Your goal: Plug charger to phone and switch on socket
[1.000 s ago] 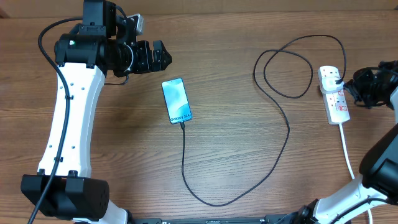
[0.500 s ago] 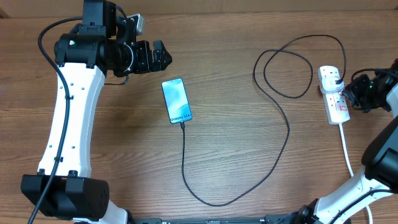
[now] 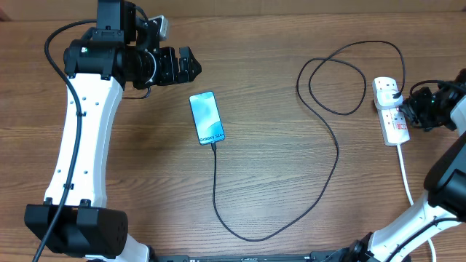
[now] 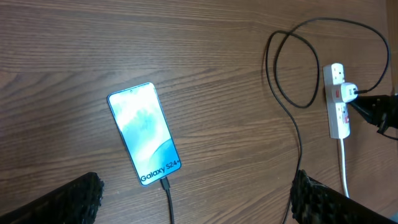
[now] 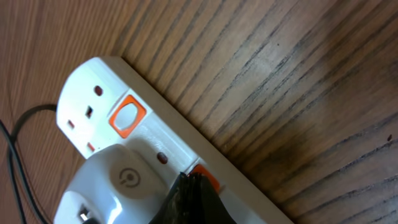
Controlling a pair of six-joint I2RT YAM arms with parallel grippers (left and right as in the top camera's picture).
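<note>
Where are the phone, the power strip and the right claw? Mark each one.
phone (image 3: 206, 118): overhead view, middle of the lit screen.
power strip (image 3: 397, 131): overhead view, white body near its cord end.
right claw (image 5: 191, 185): right wrist view, shut tips by an orange switch.

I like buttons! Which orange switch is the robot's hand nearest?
The orange switch beside the white plug, right at the right gripper's closed jaws. The other switch, by the empty outlet, sits uncovered.
</note>
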